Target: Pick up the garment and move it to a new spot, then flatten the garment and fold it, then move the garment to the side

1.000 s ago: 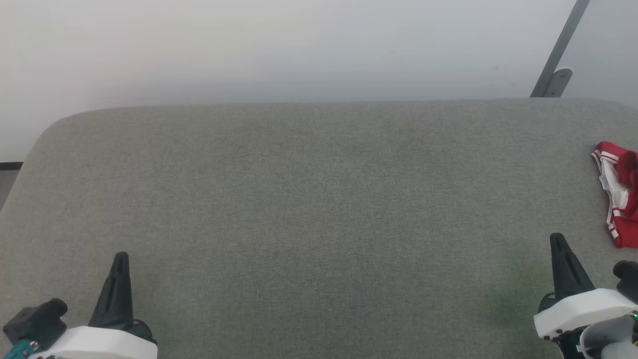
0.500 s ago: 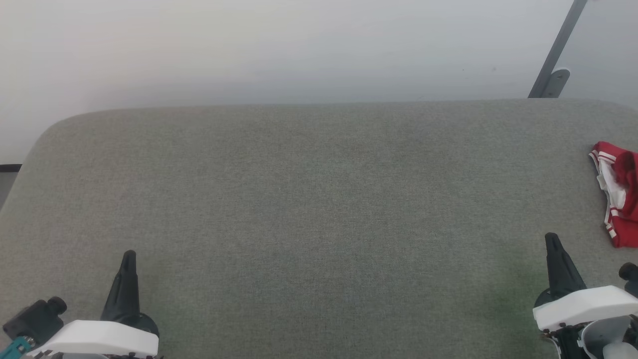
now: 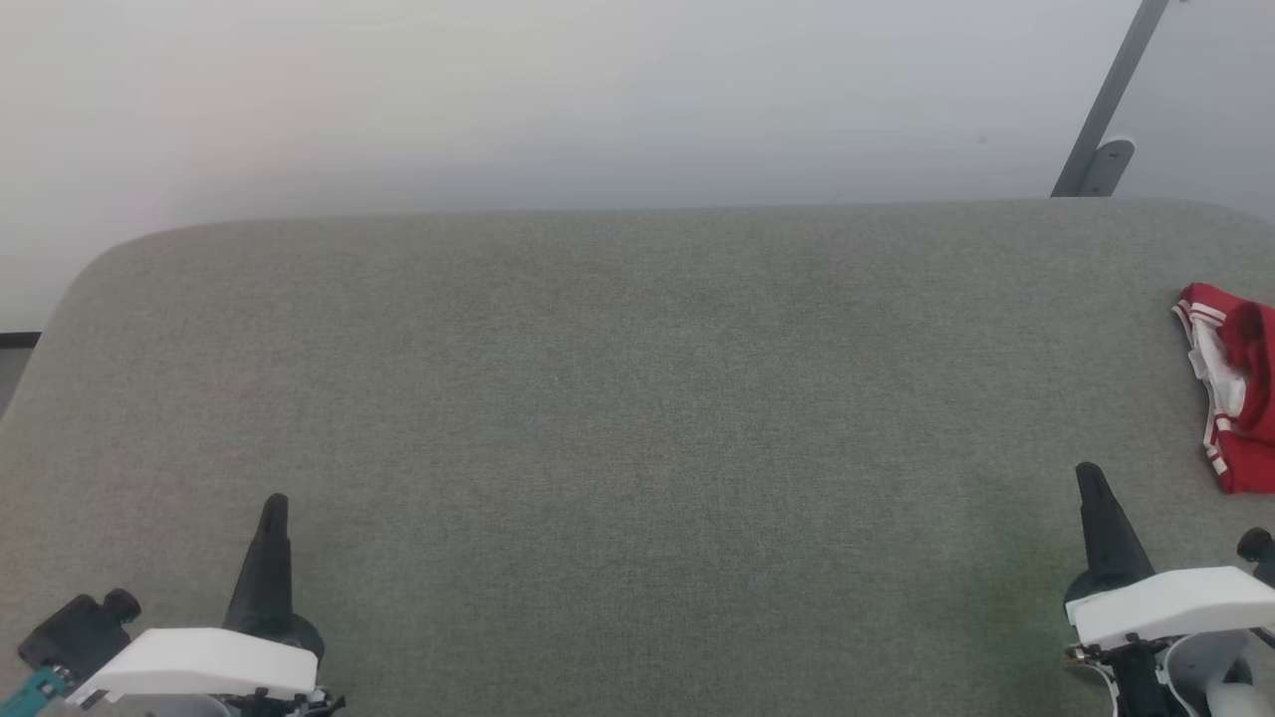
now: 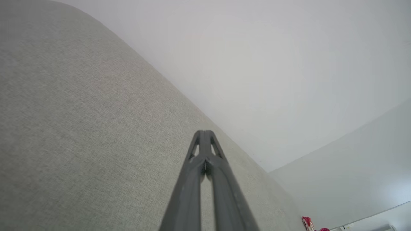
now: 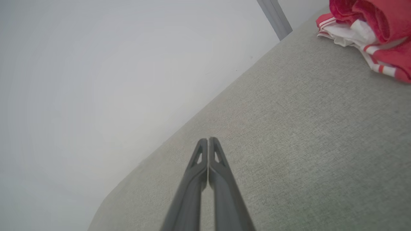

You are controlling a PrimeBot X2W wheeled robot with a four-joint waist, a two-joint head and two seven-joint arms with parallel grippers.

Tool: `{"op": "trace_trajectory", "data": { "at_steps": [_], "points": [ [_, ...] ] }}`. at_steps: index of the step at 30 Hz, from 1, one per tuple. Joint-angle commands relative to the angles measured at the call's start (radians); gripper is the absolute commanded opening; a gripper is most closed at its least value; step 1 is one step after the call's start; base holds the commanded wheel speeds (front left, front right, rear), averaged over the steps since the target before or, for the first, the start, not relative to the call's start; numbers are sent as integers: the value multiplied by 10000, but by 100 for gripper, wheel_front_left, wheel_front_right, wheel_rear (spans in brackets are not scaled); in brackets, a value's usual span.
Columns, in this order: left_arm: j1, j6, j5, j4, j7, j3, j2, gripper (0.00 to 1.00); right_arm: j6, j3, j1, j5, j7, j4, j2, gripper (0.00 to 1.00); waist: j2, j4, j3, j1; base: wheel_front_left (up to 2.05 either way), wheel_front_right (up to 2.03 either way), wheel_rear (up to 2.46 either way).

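Both pincers hovering closed, empty: left pincer (image 3: pixel 275 501), right pincer (image 3: pixel 1086 470). Jersey (image 3: pixel 1245 463) lying bunched far right on bench (image 3: pixel 637 398); likely soft, light, limp; pinching raised fold advisable.

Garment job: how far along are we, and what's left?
Done: nothing visible. The red-and-white garment lies bunched on the grey padded surface at the head view's right edge, untouched. In hand: nothing; the left gripper and right gripper are shut and empty, the right one nearer the garment. Left: pick up, move, flatten, fold, set aside.
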Motion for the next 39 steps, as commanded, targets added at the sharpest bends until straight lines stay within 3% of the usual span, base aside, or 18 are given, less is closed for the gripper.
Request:
{"op": "trace_trajectory", "data": {
  "at_steps": [1,39],
  "points": [
    [-315,-10,-404,-70,100,3,39,0,-2,-37,-200,384,95,-183,-13,0,0,-5,-5,0,0,0,0],
    [-729,-18,-3808,301,1139,-61,-431,0,-3,-103,-270,4128,1118,-364,449,0,0,-104,-97,0,0,0,0]
  ]
}}
